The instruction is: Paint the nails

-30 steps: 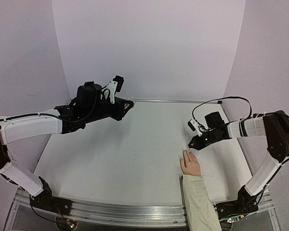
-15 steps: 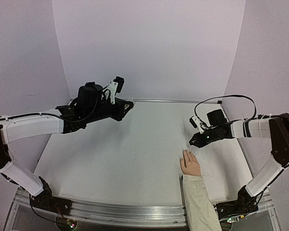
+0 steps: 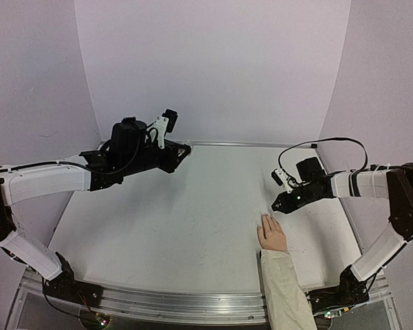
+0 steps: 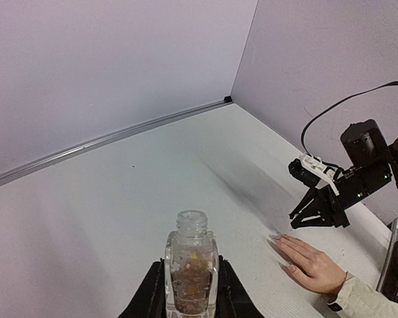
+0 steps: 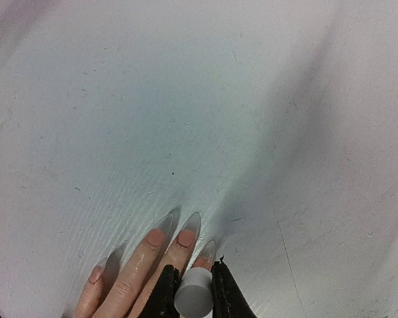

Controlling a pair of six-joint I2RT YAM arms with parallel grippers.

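The pale hand with a cream sleeve lies flat on the table at the front right. In the right wrist view its nails are long clear pointed tips over pink nail beds. My right gripper is shut on a white cap and hovers just above the fingertip nearest it. The same gripper shows in the top view. Any brush under the cap is hidden. My left gripper is shut on a clear, uncapped bottle with brownish glitter polish. It holds the bottle upright at the back left.
The white table is walled by lilac panels at the back and sides. A metal rail runs along the front edge. A black cable loops above the right wrist. The hand also shows in the left wrist view.
My right gripper has shifted slightly right and back, with the forearm more stretched out, staying over the fingertips. The left arm and the hand have not moved.
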